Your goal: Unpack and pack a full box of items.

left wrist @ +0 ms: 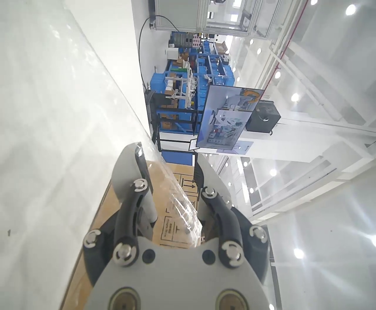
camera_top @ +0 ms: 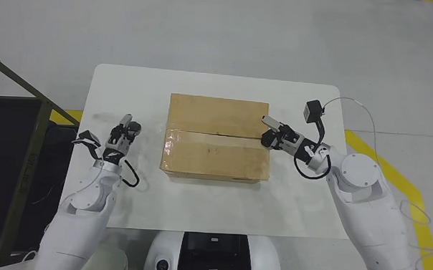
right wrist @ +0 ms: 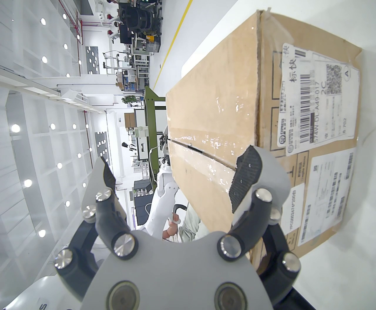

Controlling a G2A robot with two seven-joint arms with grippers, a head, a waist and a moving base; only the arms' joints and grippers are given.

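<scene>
Box: A brown, rectangular cardboard box [camera_top: 216, 135] is seen on the white table [camera_top: 300, 202], lying between the two sets of fingers. Its top flaps are shut and meet along a middle seam [right wrist: 188, 146] under glossy clear tape.
Right fingers: The right gripper [right wrist: 176, 164] is held spread wide, with nothing gripped. One ribbed black pad [right wrist: 246, 176] is placed at the top edge of the box end that bears white shipping labels [right wrist: 317, 94], just beside the seam. Whether it touches cannot be told.
Left fingers: The left gripper [left wrist: 169, 164] is kept apart from the opposite box end, with its fingers parted and nothing gripped. The taped end is framed between them.
Done so far: With the flaps closed and the contents hidden, no part of the unpacking is judged to be done.
Left to do: The seam is to be opened, the items taken out and put back, and the flaps shut again.
Step in hand: The left fingers are being closed near the opposite box end.
</scene>
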